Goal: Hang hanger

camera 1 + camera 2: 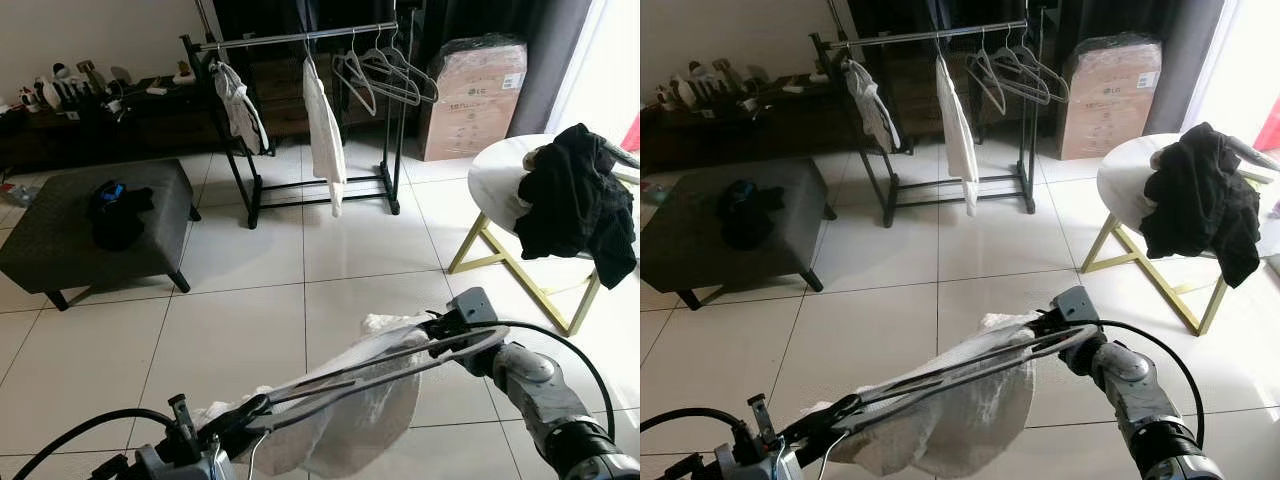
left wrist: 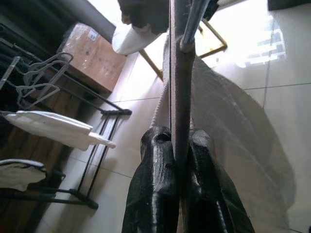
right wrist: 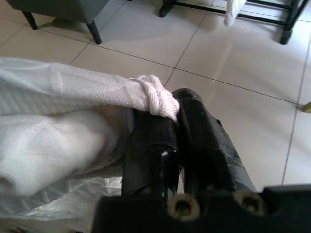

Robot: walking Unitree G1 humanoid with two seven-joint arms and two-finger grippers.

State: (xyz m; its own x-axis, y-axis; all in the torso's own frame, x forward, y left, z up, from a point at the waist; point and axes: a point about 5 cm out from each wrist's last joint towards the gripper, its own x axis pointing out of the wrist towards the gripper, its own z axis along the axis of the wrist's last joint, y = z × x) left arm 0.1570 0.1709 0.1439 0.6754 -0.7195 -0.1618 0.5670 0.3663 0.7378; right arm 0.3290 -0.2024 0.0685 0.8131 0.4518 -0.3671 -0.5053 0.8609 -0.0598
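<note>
A dark hanger (image 1: pixel 380 365) carrying a white knitted garment (image 1: pixel 350 420) is held level above the floor between my two grippers. My left gripper (image 1: pixel 250 410), low at the left, is shut on one end of the hanger bar (image 2: pixel 179 97). My right gripper (image 1: pixel 440 328) is shut on the white garment (image 3: pixel 73 97), which bunches over its fingers (image 3: pixel 150 141). The black clothes rack (image 1: pixel 300 38) stands across the room, well beyond the hanger. On its rail hang two white garments (image 1: pixel 325 125) and several empty hangers (image 1: pixel 385 70).
A grey ottoman (image 1: pixel 60 240) with dark clothes on it sits at the left. At the right a round white table (image 1: pixel 495 175) on gold legs carries a heap of black clothes (image 1: pixel 575 200). A cardboard box (image 1: pixel 475 95) stands beside the rack. Open tiled floor (image 1: pixel 300 270) lies between me and the rack.
</note>
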